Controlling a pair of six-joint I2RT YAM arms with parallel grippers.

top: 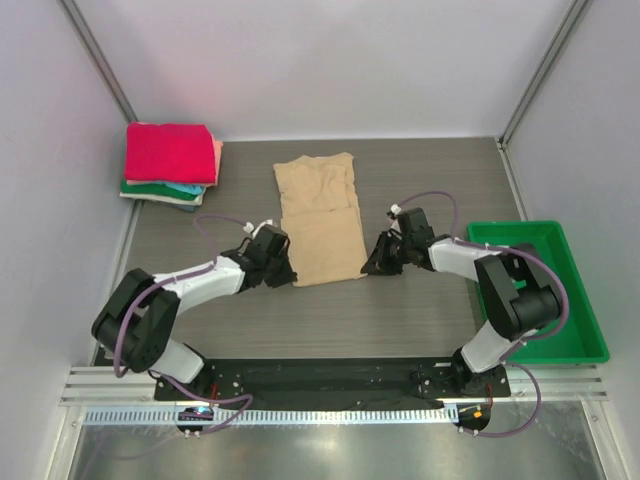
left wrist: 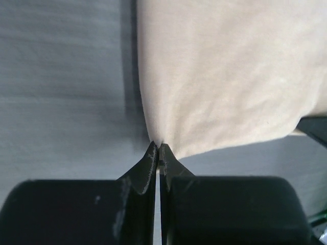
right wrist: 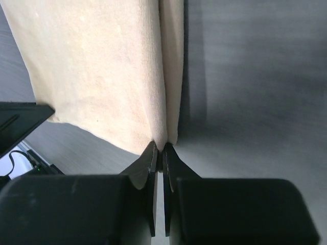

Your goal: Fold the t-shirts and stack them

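- Grey table (top: 430,180) bears the tan t-shirt (top: 320,225), already folded narrow.
- My left claw (left wrist: 158,152) and right claw (right wrist: 159,149) each clench a near corner.
- Best to lift both evenly and lay the hem on the far edge.

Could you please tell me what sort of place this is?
Probably a robotics lab cell: plain white walls enclose a grey table, a black base plate sits at its near edge, and the left gripper and right gripper pinch a tan t-shirt.

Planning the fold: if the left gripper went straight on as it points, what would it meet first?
The tan t-shirt: the left gripper is shut on its near corner, and the cloth seems to lie directly ahead.
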